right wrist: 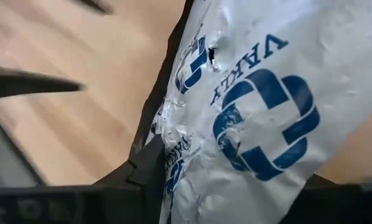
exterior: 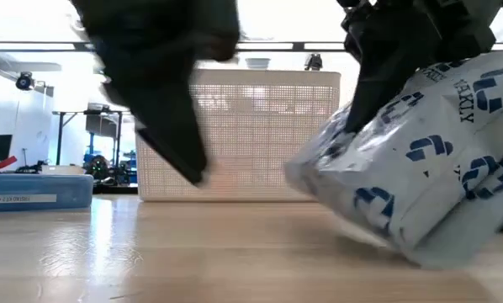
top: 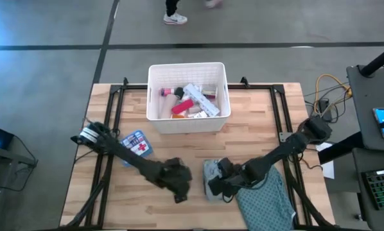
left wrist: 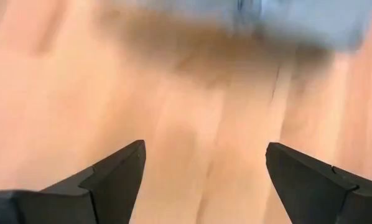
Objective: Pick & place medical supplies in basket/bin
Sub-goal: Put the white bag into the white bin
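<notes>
The patterned pouch (exterior: 428,168), white plastic printed with blue logos, sits in my right gripper (top: 216,186) near the table's near edge, right of centre. My left gripper (top: 179,191) hangs open just left of it, fingers (left wrist: 117,171) spread above bare wood, touching nothing. The white lattice basket (top: 189,112) stands at the far middle of the table and holds several supplies. The blue first-aid box (top: 135,142) with a red cross lies flat on the table, left of centre. My right gripper is shut on the patterned pouch (right wrist: 248,124), pinched between the two fingers (right wrist: 150,171) that come from above and slant down. The pouch is tilted, and its crinkled lower end (exterior: 386,236) is at or just above the tabletop; which, I cannot tell.
The teal patterned cloth (top: 264,200) lies at the near right, under my right arm. Black frame rails (top: 118,102) run along the table's left and right sides. Bare wood (top: 179,144) lies between basket and grippers. A person's feet (top: 174,18) show beyond the far edge.
</notes>
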